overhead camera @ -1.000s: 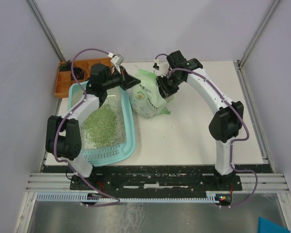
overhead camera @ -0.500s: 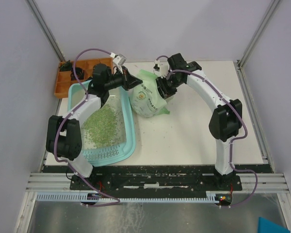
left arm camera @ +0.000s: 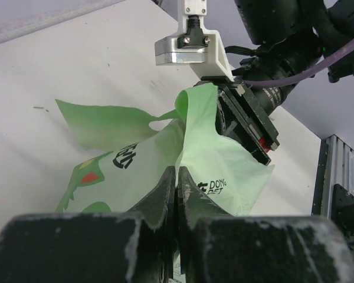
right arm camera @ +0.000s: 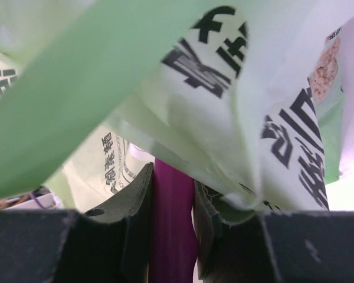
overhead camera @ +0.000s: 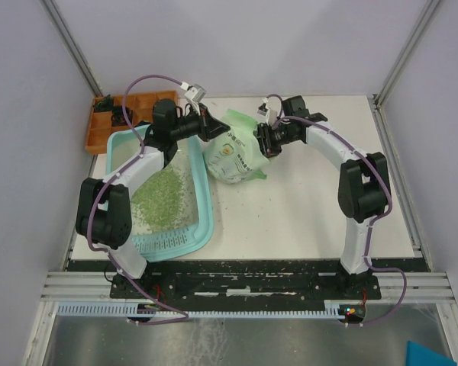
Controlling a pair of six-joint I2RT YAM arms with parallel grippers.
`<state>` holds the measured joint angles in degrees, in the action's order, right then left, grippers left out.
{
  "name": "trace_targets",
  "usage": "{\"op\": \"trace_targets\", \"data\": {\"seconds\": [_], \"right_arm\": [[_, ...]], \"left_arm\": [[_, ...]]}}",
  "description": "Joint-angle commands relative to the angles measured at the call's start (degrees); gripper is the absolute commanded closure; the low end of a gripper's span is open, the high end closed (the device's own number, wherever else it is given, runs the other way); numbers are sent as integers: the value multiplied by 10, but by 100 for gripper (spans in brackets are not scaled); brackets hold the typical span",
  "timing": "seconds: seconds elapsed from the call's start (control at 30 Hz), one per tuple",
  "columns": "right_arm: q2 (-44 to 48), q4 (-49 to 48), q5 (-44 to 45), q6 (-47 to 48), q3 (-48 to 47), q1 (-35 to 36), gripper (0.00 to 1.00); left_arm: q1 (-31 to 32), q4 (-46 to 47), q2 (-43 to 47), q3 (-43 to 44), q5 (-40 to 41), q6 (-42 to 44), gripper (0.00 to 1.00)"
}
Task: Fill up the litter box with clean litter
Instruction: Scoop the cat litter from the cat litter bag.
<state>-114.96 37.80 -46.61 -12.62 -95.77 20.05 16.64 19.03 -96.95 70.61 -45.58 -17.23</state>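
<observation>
The light-teal litter box (overhead camera: 204, 200) lies at the left of the table with a patch of green clean litter (overhead camera: 162, 198) in its middle. A pale green printed bag (overhead camera: 235, 152) stands just right of the box. My left gripper (overhead camera: 211, 129) is shut on the bag's top left edge (left arm camera: 192, 141). My right gripper (overhead camera: 261, 140) is at the bag's right side, shut on a magenta scoop handle (right arm camera: 172, 224) that reaches into the bag mouth. The bag (right arm camera: 236, 88) fills the right wrist view and hides the scoop's bowl.
An orange compartment tray (overhead camera: 118, 114) sits at the back left behind the box. Stray granules lie on the white table (overhead camera: 305, 206) near the bag. Enclosure walls stand close on the left, back and right.
My right gripper has turned in place at the bag's right side. My left gripper has shifted slightly right, still holding the bag edge.
</observation>
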Motion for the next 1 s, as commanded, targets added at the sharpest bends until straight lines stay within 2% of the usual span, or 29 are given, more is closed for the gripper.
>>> {"op": "trace_targets", "data": {"seconds": [0.0, 0.27, 0.43, 0.6, 0.97], "right_arm": [[-13, -142, -82, -86, 38, -3, 98], [30, -237, -132, -178, 55, -24, 98], [59, -331, -165, -264, 74, -41, 98], [74, -375, -183, -309, 84, -50, 98], [106, -376, -212, -315, 103, -74, 98]], "left_arm": [[19, 90, 36, 54, -36, -8, 97], [18, 63, 43, 61, -29, 18, 97], [19, 55, 48, 60, -25, 23, 97], [18, 49, 52, 60, -22, 28, 97], [18, 44, 55, 73, -17, 30, 97]]}}
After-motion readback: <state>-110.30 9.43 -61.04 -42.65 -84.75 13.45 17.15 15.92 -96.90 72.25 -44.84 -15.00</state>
